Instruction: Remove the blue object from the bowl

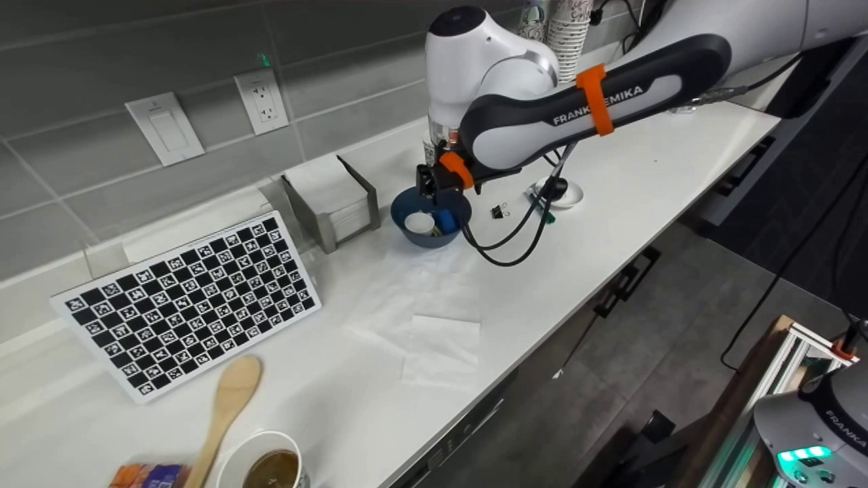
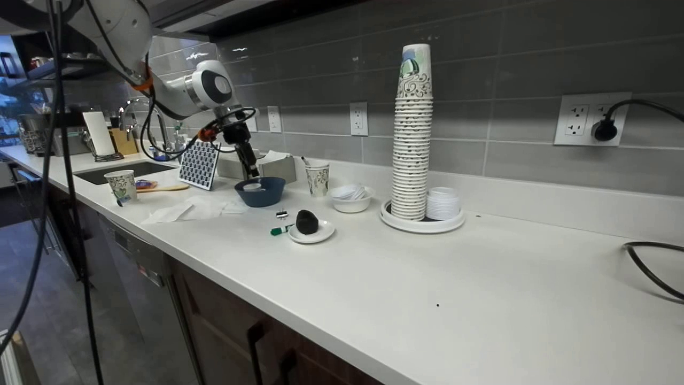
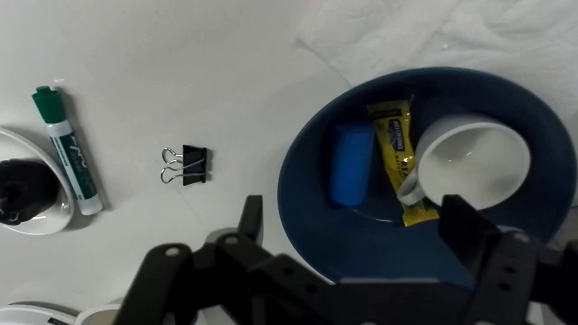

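We start at the wrist view, and there it is: the blue object (image 3: 353, 164) lies inside the dark navy bowl (image 3: 307, 219), just beside a yellow packet (image 3: 392, 144). A white mug (image 3: 478, 164) shares the bowl, its handle over the packet. And the gripper (image 3: 351, 201)? We see its fingers spread wide, with nothing caught between them! Out on the counter (image 3: 135, 108) we spot a binder clip (image 3: 195, 164), then a green-capped marker (image 3: 71, 155) just beside a white dish (image 3: 58, 217) bearing a dark lump (image 3: 27, 192).

In an exterior view, we have the white arm (image 1: 454, 74) reaching in, the gripper above the bowl; from here we cannot judge its fingers. Blue shows inside the bowl. A napkin holder (image 1: 325, 234) stands near it, then a patterned board (image 1: 193, 305), and closer to us a wooden spoon (image 1: 232, 396) beside a cup of brown liquid (image 1: 241, 454).

In an exterior view where a stack of paper cups (image 2: 413, 155) towers on a white tray (image 2: 419, 227), we find the gripper pointing down, tips just over the bowl; whether they dip below the rim, we cannot tell. The bowl's wall hides the blue object from us.
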